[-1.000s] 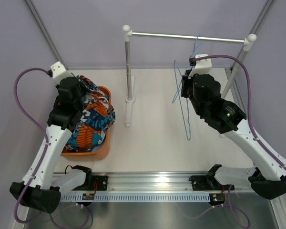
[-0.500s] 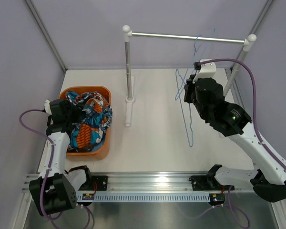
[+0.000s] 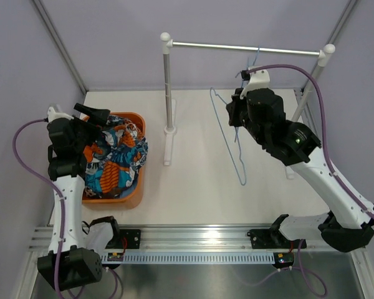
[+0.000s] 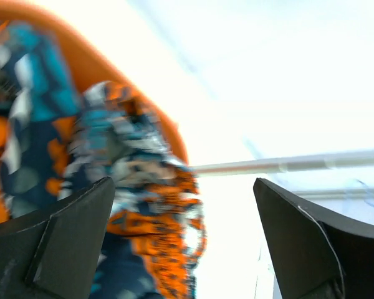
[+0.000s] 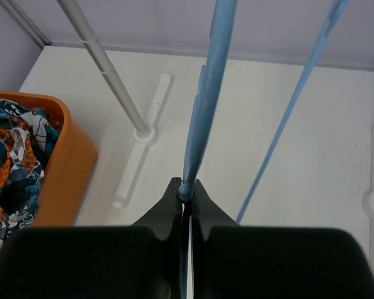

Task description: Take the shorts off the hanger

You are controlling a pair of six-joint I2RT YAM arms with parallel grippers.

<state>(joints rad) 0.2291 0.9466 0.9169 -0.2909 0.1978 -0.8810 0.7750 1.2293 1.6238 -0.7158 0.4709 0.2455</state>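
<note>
Shorts (image 4: 143, 187) blurred at left wrist, right hand (image 5: 186, 187) pinching hanger (image 5: 207, 87)

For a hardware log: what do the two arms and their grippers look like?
The left arm and right arm have white shells with black joint housings; a purple cable runs along each. The left gripper and right gripper have black wedge-shaped fingers. A green light shows on the right arm.

Left gripper (image 4: 184, 182) jaws wide apart over blurry printed shorts (image 4: 112, 156) piled in orange basket (image 4: 168, 134); grey rail (image 4: 287, 164) crosses at right.
</note>
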